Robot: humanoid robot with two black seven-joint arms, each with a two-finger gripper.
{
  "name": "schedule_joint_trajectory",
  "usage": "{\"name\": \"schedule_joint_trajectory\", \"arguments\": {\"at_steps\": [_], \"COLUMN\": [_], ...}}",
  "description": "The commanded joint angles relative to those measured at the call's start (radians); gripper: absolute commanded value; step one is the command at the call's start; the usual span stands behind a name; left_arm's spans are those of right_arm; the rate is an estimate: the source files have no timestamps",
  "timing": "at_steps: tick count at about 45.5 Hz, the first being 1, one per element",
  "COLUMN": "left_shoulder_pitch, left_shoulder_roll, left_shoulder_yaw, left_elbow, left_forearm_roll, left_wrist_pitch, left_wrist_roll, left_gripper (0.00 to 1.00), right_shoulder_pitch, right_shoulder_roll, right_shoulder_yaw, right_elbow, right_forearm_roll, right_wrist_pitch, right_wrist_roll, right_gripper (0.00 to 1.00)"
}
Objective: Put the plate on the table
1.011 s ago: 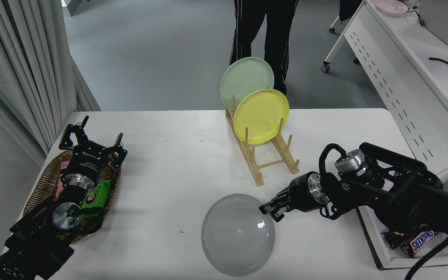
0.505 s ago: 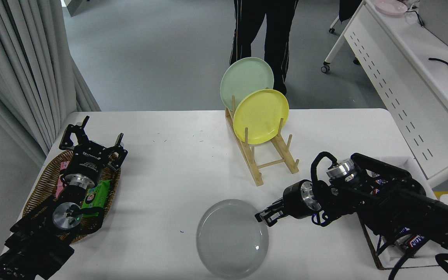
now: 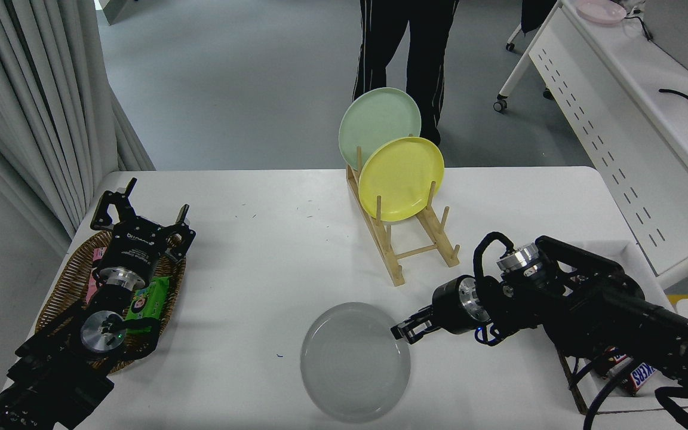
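The light grey plate [image 3: 353, 364] lies nearly flat on the white table [image 3: 260, 263], near the front edge at the middle. My right gripper [image 3: 405, 331] reaches in from the right, low over the table, and is shut on the plate's right rim. My left gripper [image 3: 148, 210] is parked at the lower left above a wicker basket, with its fingers spread open and empty.
A wooden rack [image 3: 407, 242] behind the grey plate holds a yellow plate [image 3: 401, 177] and a pale green plate [image 3: 374, 119] upright. The wicker basket [image 3: 69, 280] holds snack packs. A box with a Snickers bar [image 3: 639, 376] sits at the right. A person's legs [image 3: 407, 54] stand beyond the table.
The grey plate has gone from tilted and raised to nearly flat on the table. My right arm has lowered and moved slightly left with it.
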Motion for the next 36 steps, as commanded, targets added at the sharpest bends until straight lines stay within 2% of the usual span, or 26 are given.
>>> {"name": "schedule_joint_trajectory", "arguments": {"at_steps": [1, 36], "left_shoulder_pitch": [0.0, 0.0], "left_shoulder_roll": [0.0, 0.0], "left_shoulder_yaw": [0.0, 0.0], "left_elbow": [0.0, 0.0], "left_forearm_roll": [0.0, 0.0], "left_wrist_pitch": [0.0, 0.0], "left_wrist_roll": [0.0, 0.0], "left_gripper": [1.0, 1.0], "right_shoulder_pitch": [-0.003, -0.013], "right_shoulder_roll": [-0.007, -0.022], "right_shoulder_yaw": [-0.004, -0.007], "right_elbow": [-0.004, -0.016], "right_forearm_roll": [0.0, -0.023], "right_wrist_pitch": [0.0, 0.0], "right_wrist_roll": [-0.004, -0.005], "right_gripper": [0.0, 0.0]}}
